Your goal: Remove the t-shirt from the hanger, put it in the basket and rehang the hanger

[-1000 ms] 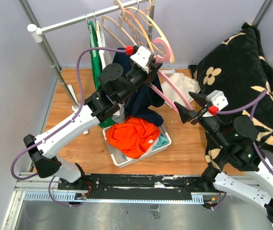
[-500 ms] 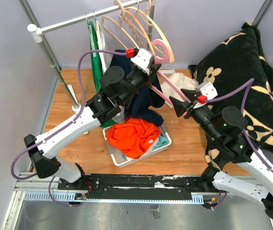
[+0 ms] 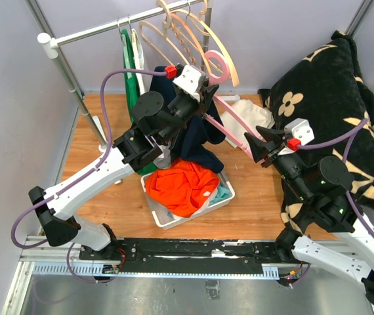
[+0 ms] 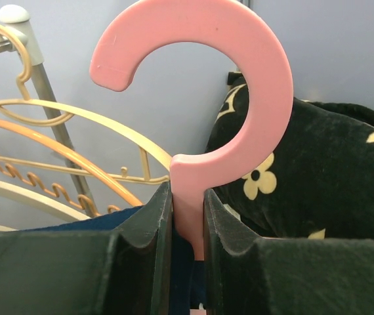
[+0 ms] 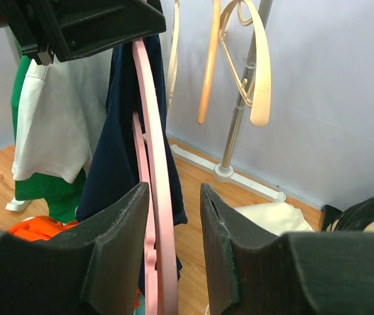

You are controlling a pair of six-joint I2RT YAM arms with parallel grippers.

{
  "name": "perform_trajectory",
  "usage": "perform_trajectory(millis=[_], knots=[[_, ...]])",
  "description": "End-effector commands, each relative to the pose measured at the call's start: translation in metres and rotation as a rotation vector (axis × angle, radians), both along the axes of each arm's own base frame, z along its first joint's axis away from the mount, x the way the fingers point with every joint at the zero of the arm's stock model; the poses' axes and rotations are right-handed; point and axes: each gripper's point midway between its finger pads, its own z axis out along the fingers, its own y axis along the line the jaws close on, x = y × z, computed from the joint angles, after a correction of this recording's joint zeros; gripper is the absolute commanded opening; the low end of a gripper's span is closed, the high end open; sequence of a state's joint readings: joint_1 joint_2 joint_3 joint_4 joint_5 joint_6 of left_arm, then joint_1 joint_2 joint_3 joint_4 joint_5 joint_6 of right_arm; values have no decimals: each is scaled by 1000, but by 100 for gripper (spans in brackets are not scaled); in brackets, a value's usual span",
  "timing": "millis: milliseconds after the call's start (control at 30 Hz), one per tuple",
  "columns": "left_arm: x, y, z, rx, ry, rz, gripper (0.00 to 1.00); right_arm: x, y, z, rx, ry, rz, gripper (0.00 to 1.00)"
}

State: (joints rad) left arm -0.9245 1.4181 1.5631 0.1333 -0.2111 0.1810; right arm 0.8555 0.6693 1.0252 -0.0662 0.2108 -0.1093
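Clamping pink hanger (image 4: 266, 98) at its neck, left gripper (image 4: 186, 191) sits above navy t-shirt (image 3: 197, 141); right gripper (image 5: 174, 190), jaws apart, straddles hanger arm

smooth matt plastic hanger (image 4: 269, 85)

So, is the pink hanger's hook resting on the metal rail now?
No, the pink hanger has its hook free in the air, away from the rail, its neck clamped by the left gripper.
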Motion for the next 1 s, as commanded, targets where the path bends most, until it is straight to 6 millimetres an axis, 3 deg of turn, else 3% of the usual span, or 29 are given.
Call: perform_trajectory(millis=[0,233,433,533,867,967], knots=[[-17,12,45,-108,-81,-24,1,0,-2,-4,8,1,-11,37],[-19,12,49,-125,-80,-34,0,-2,-1,-5,10,-9,1,27],[-19,10,48,-126,-76,-44,1,-6,-3,-3,30,-37,10,2],[-18,9,45,-122,-67,-40,1,-9,-5,1,43,-58,15,1],[-20,12,40,-109,-57,-37,47,-16,-10,13,78,-120,26,1],[-21,16,37,-101,-53,-34,54,-16,-11,16,90,-133,24,1]])
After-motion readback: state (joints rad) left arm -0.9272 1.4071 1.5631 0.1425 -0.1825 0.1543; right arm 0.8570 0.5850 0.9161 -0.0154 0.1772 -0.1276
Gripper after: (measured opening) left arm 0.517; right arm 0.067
